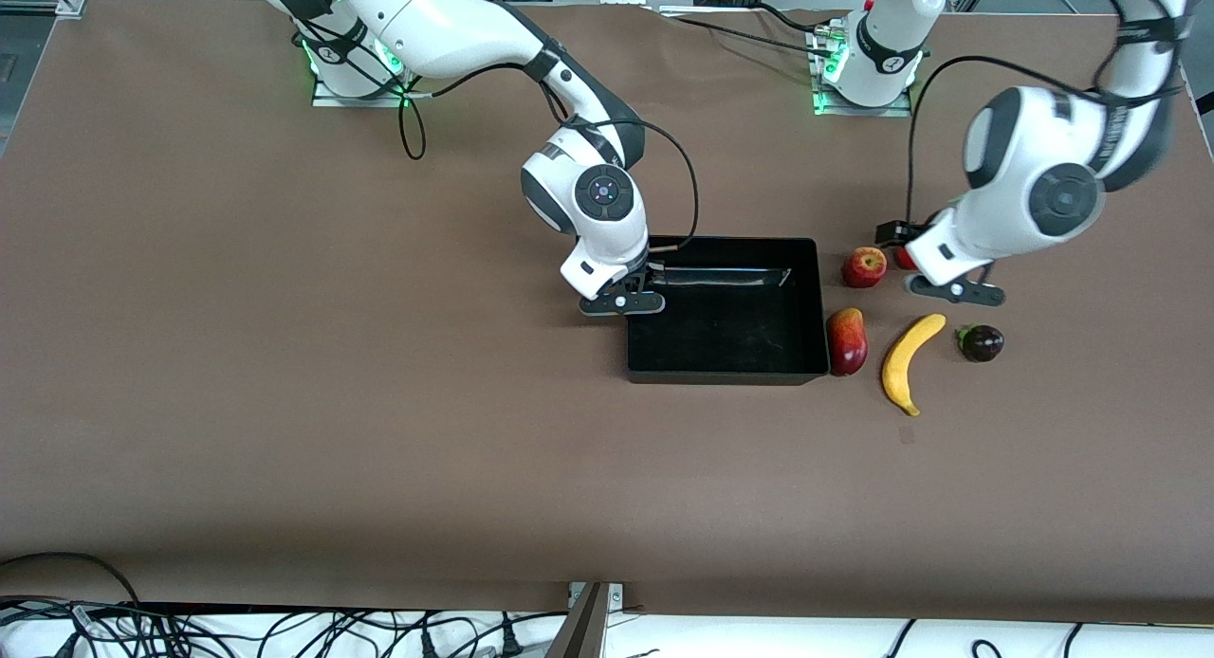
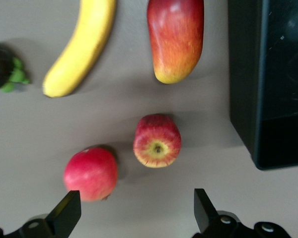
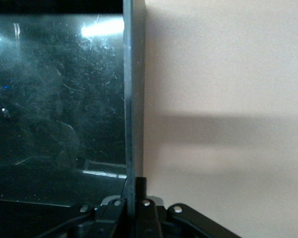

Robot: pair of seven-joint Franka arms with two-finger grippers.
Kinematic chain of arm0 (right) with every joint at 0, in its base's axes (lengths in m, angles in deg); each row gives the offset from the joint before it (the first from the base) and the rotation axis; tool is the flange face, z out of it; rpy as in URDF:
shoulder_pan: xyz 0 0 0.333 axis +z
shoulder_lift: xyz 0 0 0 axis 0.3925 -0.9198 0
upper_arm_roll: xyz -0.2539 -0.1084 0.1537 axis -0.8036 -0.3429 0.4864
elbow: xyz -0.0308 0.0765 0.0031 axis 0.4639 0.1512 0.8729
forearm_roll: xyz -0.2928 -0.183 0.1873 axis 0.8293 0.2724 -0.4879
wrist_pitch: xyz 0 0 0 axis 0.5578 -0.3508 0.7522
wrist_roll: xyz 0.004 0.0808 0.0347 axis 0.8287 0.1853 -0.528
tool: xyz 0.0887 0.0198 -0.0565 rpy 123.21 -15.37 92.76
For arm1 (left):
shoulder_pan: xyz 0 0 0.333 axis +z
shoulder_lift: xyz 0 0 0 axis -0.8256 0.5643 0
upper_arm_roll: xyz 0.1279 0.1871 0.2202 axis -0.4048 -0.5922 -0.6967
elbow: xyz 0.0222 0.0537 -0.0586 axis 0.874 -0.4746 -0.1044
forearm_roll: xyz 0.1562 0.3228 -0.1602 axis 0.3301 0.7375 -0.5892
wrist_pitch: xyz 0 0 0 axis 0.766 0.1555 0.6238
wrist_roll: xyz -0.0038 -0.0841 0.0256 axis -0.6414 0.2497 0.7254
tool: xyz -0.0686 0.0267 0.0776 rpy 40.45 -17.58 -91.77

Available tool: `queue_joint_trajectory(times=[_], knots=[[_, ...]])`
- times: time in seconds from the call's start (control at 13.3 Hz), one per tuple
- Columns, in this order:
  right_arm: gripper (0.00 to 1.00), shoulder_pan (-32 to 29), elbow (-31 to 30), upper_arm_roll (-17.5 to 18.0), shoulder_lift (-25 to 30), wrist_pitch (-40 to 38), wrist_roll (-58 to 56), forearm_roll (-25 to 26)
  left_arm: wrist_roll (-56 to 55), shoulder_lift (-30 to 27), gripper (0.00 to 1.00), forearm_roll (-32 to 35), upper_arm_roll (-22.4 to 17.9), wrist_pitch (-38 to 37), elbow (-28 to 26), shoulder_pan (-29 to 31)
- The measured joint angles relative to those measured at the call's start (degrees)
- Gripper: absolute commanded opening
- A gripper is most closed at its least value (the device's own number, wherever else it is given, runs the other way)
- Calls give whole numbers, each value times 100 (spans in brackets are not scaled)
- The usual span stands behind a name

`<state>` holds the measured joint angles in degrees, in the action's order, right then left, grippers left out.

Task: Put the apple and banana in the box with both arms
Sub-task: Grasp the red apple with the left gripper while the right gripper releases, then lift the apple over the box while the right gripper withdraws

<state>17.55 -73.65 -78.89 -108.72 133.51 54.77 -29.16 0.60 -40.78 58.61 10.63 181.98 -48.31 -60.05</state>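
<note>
The right gripper (image 1: 623,302) pinches the box (image 1: 806,302) wall, its jaws pressed together on the rim, which we judge steadies the box for loading. The left gripper (image 2: 134,210), jaws spread, hovers over the apple (image 2: 157,140), the pomegranate (image 2: 91,173) just beside it; banana (image 2: 81,47) and mango (image 2: 175,37) lie past the apple, all outside the box. The brown table (image 1: 285,402) is otherwise bare but for a small dark eggplant; cables (image 1: 237,630) trail along its camera-side edge.
</note>
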Motion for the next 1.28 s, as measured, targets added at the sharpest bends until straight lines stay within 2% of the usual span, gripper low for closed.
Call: queue_joint_trajectory(times=[0.08,0.15,0.23,0.3,0.45,0.68,0.75,0.83,0.9,0.98,1.05,1.28], knots=[[0,0,0,0,-4,0,-45,0,-1,-31,100,0,20,530,-384,-6],[31,0,0,0,-9,0,-71,0,-1,-38,100,0,28,1050,-728,-20],[56,0,1,0,-10,2,-78,0,-1,-25,100,0,37,1521,-1030,-27],[100,0,9,0,-9,13,-93,0,-2,14,100,0,45,1923,-1267,-29],[100,0,72,-3,-6,26,-122,23,-2,200,100,0,49,2581,-1519,-29],[100,-3,187,-93,82,6,-145,82,-2,593,100,0,53,3142,-1559,-30],[100,-6,235,-175,169,-97,-168,92,-2,673,67,0,54,3205,-1555,-30],[100,-10,284,-296,328,-329,-262,95,-2,709,39,0,55,3227,-1553,-30],[100,-22,322,-455,536,-616,-440,95,-2,710,27,0,56,3230,-1549,-31],[100,-69,344,-624,773,-895,-663,92,0,709,17,0,61,3230,-1537,-31],[100,-184,353,-743,1023,-1160,-887,74,5,700,11,0,71,3222,-1514,-32],[100,-752,357,-805,1642,-1884,-1707,-304,5,526,10,0,151,2767,-1242,-34]])
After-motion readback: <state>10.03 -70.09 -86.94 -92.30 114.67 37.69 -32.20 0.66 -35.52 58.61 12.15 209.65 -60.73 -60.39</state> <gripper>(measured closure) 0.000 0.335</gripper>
